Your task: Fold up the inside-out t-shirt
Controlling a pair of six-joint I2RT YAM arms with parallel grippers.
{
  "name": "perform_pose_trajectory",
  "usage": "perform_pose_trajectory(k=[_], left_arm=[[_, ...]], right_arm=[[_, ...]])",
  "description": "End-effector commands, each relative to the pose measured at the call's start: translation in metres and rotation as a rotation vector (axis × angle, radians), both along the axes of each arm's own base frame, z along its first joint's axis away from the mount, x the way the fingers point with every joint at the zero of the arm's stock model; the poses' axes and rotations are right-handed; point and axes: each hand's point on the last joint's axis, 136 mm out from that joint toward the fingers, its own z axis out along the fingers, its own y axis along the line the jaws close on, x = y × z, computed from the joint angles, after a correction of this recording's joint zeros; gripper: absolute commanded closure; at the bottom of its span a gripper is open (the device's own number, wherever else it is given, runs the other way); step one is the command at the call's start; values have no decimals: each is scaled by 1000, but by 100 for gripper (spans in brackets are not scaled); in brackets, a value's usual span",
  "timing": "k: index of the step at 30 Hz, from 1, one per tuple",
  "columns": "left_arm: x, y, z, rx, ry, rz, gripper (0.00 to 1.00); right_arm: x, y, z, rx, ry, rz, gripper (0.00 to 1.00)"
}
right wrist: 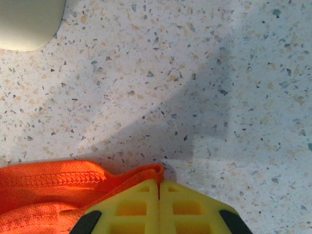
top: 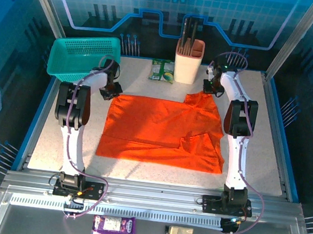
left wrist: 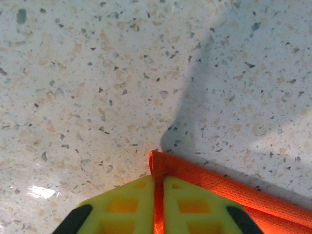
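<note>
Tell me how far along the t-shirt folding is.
Early. Done: the orange t-shirt lies spread mostly flat on the table. In hand: the left gripper and right gripper are each shut on a far corner of the cloth. Left: the folds themselves; it is one wide sheet, not a compact stack.

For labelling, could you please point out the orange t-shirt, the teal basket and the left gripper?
orange t-shirt point(top: 155, 128), top external view, middle of its body.
teal basket point(top: 74, 68), top external view, near mesh wall.
left gripper point(left wrist: 157, 183), left wrist view, between its fingertips.
</note>
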Motion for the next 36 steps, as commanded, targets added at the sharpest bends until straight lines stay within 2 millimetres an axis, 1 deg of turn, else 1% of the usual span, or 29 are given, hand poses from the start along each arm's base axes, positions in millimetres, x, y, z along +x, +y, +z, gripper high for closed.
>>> perform_pose_trajectory(k=[1, 3, 6, 7, 10, 11, 17, 24, 27, 31, 36], left_arm=[[23, 15, 5, -3, -86, 46, 95], [21, 16, 14, 4, -113, 44, 97], [14, 16, 34, 5, -171, 42, 99], [11, 16, 40, 5, -190, 44, 99], [1, 16, 56, 0, -238, 49, 100], [-3, 16, 57, -2, -240, 51, 100], [-22, 13, 67, -25, -287, 58, 100], [-43, 8, 74, -61, -318, 61, 100], [-53, 7, 81, -65, -331, 61, 100], [-73, 6, 88, -78, -341, 64, 100], [-101, 8, 89, -85, -345, 79, 99]], right_arm=[[-9, 8, 29, 3, -18, 15, 100], [-12, 8, 37, 6, -32, 10, 100], [-18, 9, 53, 12, -70, 0, 100], [-20, 10, 66, 20, -99, -4, 100], [-33, 10, 79, 36, -121, -17, 100], [-37, 11, 84, 42, -127, -20, 100], [-69, 6, 96, 44, -126, -44, 100], [-106, 4, 112, 67, -129, -71, 100], [-124, 3, 119, 83, -132, -93, 100], [-157, 2, 121, 113, -105, -138, 100], [-201, -2, 108, 150, -60, -205, 100]])
